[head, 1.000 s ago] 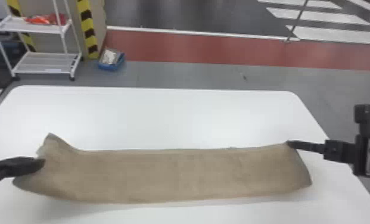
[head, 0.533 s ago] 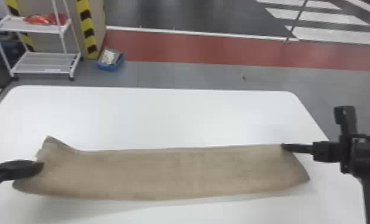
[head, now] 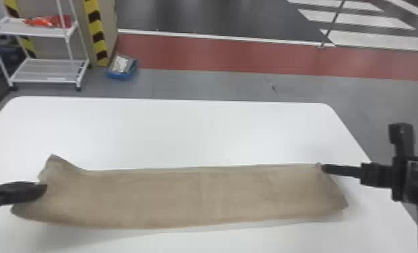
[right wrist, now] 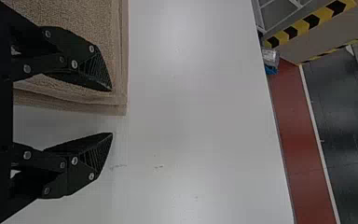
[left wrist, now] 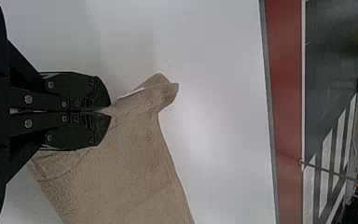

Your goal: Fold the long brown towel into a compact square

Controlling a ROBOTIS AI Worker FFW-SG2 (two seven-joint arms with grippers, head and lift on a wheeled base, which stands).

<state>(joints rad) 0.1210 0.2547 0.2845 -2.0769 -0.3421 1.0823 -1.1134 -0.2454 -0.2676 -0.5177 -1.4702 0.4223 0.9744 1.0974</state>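
With the left gripper [left wrist: 106, 111] clenched on one end of the long brown towel [head: 198, 198], you should draw back the right gripper [right wrist: 112, 111], whose parted fingers have the other end's edge between them, off to the right so that it lets that end go.

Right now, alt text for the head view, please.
Long brown towel stretched left to right across a white table, its left end rumpled, with the robot's left hand at that end and its right hand at the far right corner. Behind the table, a white shelf rack and a blue bin stand at far left.
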